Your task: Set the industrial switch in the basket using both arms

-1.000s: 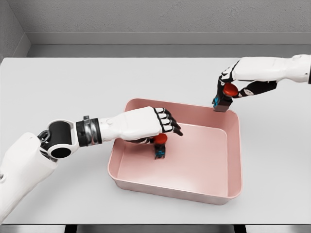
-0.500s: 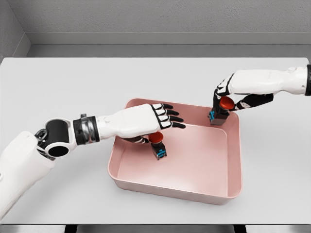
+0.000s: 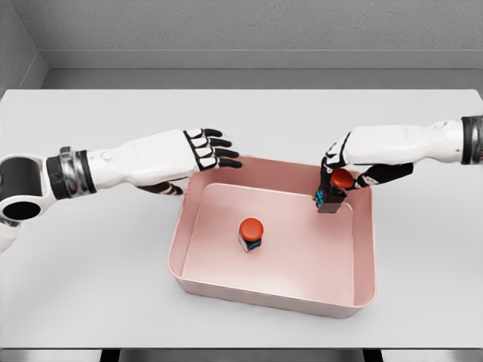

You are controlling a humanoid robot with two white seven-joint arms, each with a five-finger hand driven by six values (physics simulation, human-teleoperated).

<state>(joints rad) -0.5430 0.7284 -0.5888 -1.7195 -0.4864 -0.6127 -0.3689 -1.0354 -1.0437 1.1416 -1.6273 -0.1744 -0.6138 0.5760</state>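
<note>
Right hand (image 3: 341, 167), fingers clasping the second switch (image 3: 332, 192) above the basket (image 3: 362, 290), should lower before releasing; left hand (image 3: 205, 148) hangs splayed, empty.

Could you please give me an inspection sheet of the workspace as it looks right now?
Surface: white table, bare where it shows.
Job's things: pink basket at centre; one industrial switch with a red button stands upright on the basket floor, free of both hands; a second switch is held above the basket's far right corner.
Clutter: nothing seen.
Grippers: left hand open, fingers spread, over the basket's far left rim; right hand closed around the second switch.
Cables: nothing seen.
Surroundings: grey wall behind the table.
</note>
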